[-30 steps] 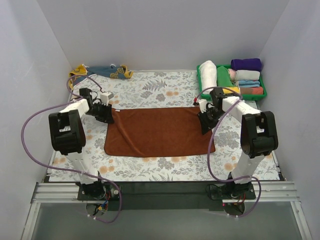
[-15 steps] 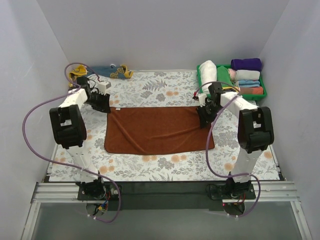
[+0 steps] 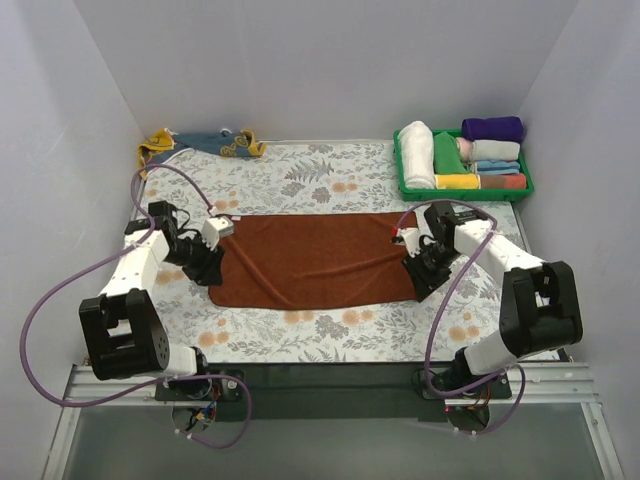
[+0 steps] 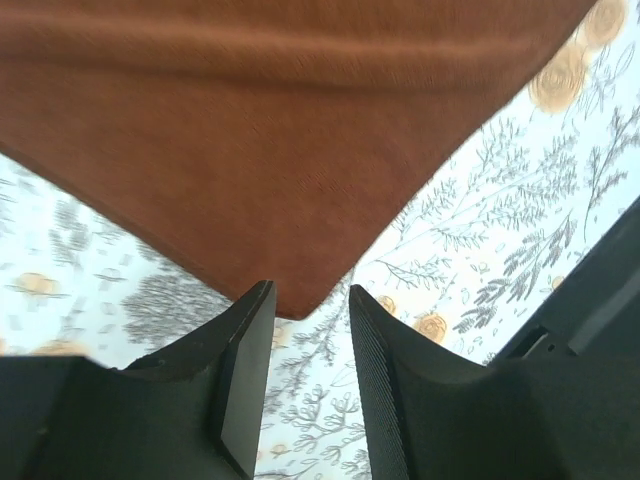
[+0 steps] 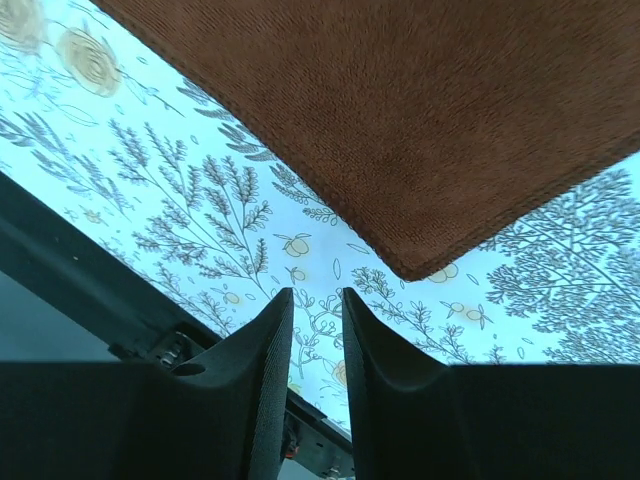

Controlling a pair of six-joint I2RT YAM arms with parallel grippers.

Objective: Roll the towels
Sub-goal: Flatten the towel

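Both arms have come back from the far corners of the rust-brown towel (image 3: 315,258) to its near corners, while the cloth itself lies almost where it lay before. It is spread flat in the middle of the frame on the flowered table cover (image 3: 320,175), with its long axis from left to right.

The left gripper (image 3: 207,268) is at the lower left corner of this towel. In the left wrist view the tip of that corner shows in the gap between the two fingers (image 4: 245,330). They stand a little apart and do not pinch the cloth, as far as I can judge.

The right gripper (image 3: 425,278) is at the lower right corner. In the right wrist view its jaws are narrow with nothing between them, and the corner lies just ahead of the fingertips and slightly to the right.

So each arm has its own near corner, and the body of the cloth stretches away toward the top of the frame. I think a roll would go that way, across the short side.

The mustard-yellow towel (image 3: 205,143) lies crumpled in the upper left, well apart from both grippers but nearer the left one.
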